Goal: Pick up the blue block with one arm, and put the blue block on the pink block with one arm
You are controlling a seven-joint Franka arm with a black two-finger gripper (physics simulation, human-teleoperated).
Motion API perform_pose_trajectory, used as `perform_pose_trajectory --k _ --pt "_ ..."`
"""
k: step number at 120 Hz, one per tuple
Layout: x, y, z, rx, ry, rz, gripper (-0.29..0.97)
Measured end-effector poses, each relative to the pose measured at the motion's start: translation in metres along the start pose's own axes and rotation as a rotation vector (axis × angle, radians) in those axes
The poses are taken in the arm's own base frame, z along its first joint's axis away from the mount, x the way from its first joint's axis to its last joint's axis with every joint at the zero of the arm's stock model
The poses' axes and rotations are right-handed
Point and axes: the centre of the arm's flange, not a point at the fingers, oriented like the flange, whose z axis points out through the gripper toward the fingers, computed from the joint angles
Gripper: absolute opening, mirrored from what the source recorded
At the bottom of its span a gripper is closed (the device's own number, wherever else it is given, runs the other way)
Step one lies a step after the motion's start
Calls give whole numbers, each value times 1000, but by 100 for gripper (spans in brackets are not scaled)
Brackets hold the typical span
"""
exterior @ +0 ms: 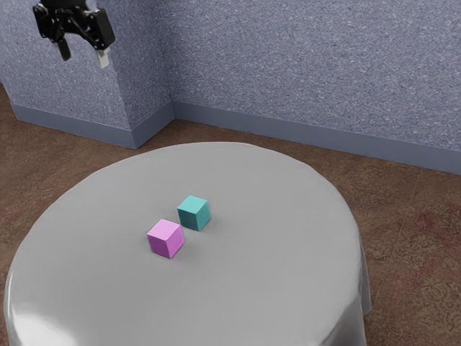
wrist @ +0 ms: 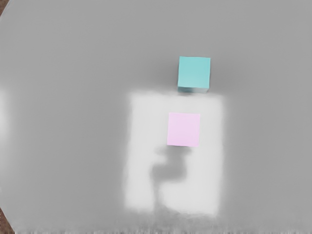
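Observation:
A blue-green block stands near the middle of the round grey table. A pink block sits close beside it, toward the front and the exterior view's left, with a small gap between them. My gripper hangs high above the table at the exterior view's upper left, far from both blocks, open with nothing between its fingers. Seen from the wrist, the blue-green block and the pink block lie far below on the table, the pink one on a bright patch.
The table is draped in a grey cloth that falls over its edge. Brown carpet surrounds it, and a blue-grey wall with a protruding corner stands behind.

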Motion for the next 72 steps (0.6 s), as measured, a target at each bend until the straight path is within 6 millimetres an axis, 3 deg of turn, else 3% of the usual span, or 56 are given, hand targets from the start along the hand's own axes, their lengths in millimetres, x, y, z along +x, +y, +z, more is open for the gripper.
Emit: perform_pose_trajectory --k 26,32,40,46,58,65,72 --pt "-3 9 6 16 -33 15 68" --pt "-27 8 16 21 -76 17 68" --pt "-72 1 40 28 -116 9 68" --pt "-87 4 66 27 -123 49 68" --pt "-83 29 110 -5 -100 230 68" --pt "-72 24 135 -25 -134 282 68" --pt "-67 22 145 -36 -141 332 68"
